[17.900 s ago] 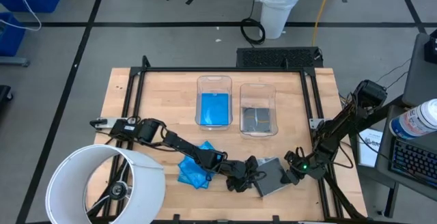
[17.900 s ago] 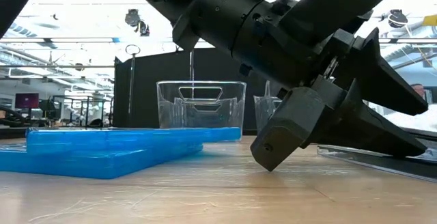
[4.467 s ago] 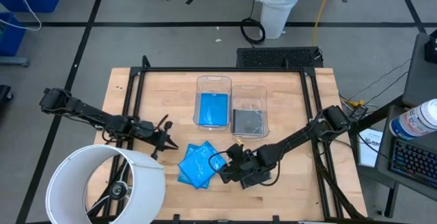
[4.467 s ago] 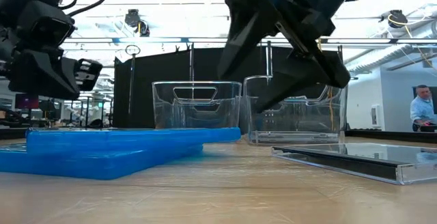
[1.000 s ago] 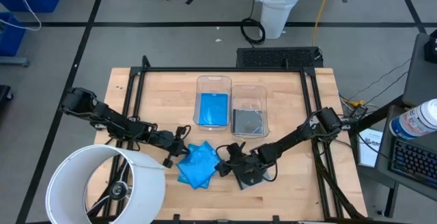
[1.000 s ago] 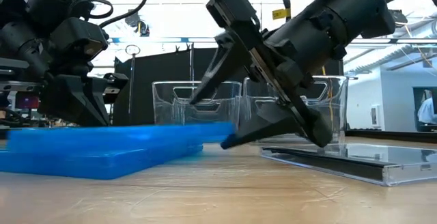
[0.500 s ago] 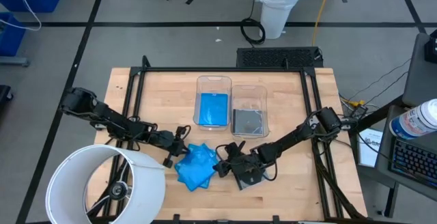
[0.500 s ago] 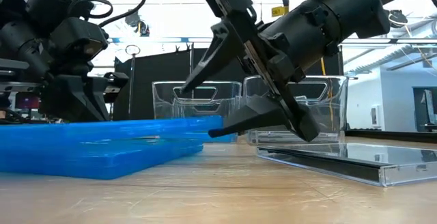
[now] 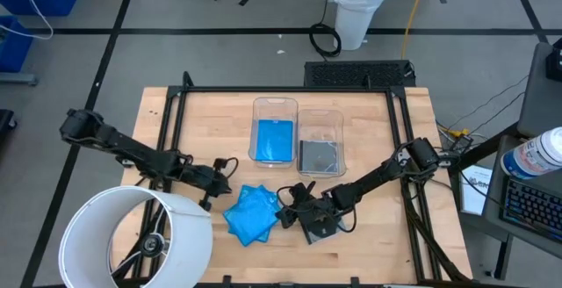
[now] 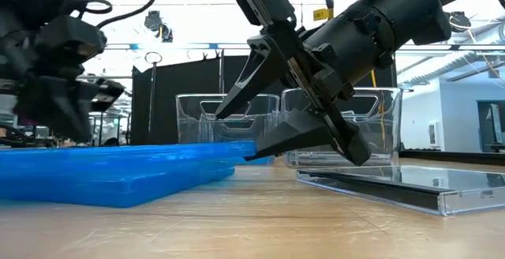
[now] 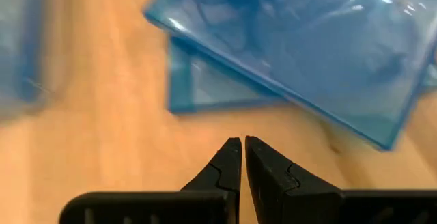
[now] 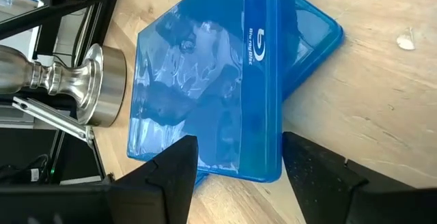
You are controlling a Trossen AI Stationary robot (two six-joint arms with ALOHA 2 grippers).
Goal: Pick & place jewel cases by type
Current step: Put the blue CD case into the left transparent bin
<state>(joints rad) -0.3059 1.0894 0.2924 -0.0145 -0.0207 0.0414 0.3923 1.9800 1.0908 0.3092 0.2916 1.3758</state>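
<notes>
Since a second ago, left pincer (image 9: 213,185) has been drawn back from the blue jewel cases (image 9: 251,212), clenched empty. Right pincer (image 9: 286,207) is spread astride the top case's edge on the desk (image 9: 158,130).

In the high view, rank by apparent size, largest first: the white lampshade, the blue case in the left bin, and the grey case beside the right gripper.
1. White lampshade, clearly largest.
2. Blue case in the left bin and grey case by the right gripper: unsure, since the arm partly covers the grey one.
</notes>
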